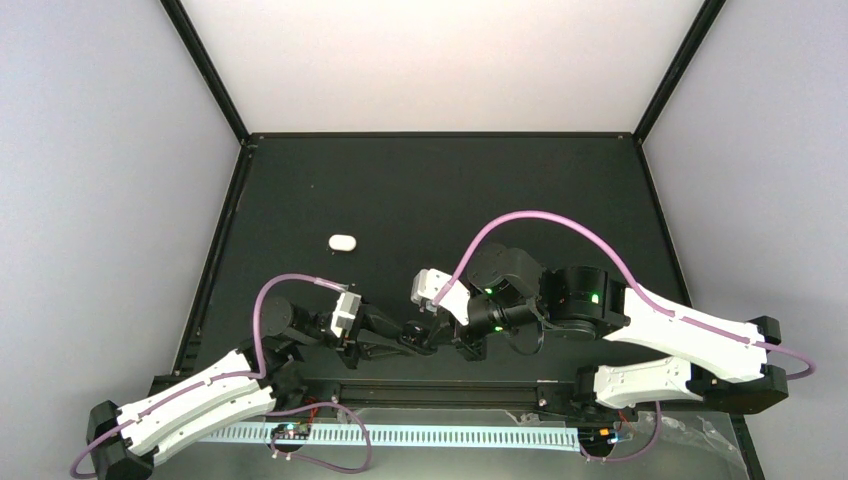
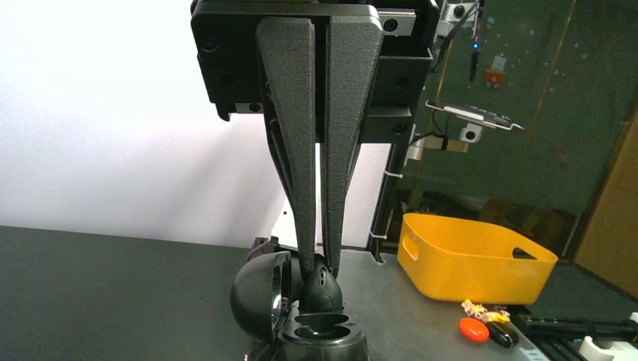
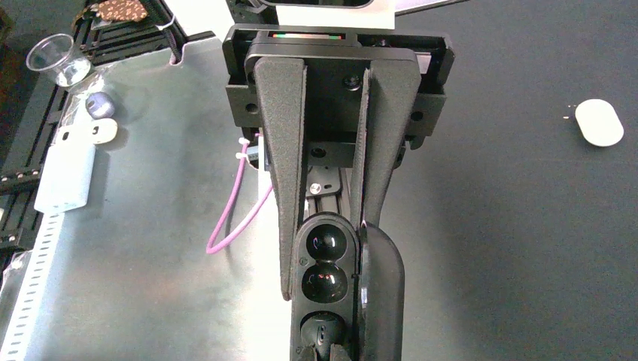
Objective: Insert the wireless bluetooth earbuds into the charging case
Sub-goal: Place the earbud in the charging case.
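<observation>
A black charging case [image 3: 325, 259] stands open near the table's front edge, its domed lid [image 2: 259, 297] hinged to one side. My right gripper [image 3: 327, 259] is shut on the case, one finger along its outer side and the other at the hinge by the lid [image 3: 384, 293]. My left gripper [image 2: 321, 263] is shut on a black earbud [image 2: 323, 284], whose lower end sits in one well of the case. The neighbouring glossy well [image 3: 326, 280] is empty. In the top view the two grippers meet, left [image 1: 425, 335] and right [image 1: 462, 340].
A shut white case [image 1: 342, 242] lies farther back on the black mat, also visible as a white case [image 3: 600, 122] in the right wrist view. Off the table are a yellow bin [image 2: 474, 259], small coloured items [image 2: 481, 325] and a plastic cup [image 3: 56, 60].
</observation>
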You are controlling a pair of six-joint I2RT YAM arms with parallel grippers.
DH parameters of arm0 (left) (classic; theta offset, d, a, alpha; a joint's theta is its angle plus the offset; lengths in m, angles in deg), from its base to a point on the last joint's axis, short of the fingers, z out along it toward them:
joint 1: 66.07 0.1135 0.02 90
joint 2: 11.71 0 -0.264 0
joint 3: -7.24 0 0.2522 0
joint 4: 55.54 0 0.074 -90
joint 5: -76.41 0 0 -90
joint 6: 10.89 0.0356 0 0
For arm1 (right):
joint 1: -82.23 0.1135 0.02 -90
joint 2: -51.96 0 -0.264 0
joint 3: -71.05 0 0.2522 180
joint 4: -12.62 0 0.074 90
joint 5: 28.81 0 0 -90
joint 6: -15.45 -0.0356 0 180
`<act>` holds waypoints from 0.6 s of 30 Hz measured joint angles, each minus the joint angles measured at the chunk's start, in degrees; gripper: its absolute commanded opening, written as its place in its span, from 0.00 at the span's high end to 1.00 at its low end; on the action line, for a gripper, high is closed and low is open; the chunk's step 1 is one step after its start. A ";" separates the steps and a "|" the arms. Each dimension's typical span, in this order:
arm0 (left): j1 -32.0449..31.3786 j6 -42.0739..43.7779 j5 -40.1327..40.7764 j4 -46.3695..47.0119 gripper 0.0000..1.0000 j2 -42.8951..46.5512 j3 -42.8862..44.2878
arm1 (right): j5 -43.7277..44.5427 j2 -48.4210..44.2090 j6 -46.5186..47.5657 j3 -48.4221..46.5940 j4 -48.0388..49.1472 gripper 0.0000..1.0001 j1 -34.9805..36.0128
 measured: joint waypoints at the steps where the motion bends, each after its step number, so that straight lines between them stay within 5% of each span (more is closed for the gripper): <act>1: 0.00 0.00 0.13 0.00 0.99 0.00 0.00 | 0.13 0.00 -0.13 0.00 0.02 0.99 0.02; 18: 0.00 0.00 1.46 0.02 0.99 0.76 0.00 | 0.94 0.70 -1.70 0.00 0.87 0.85 0.28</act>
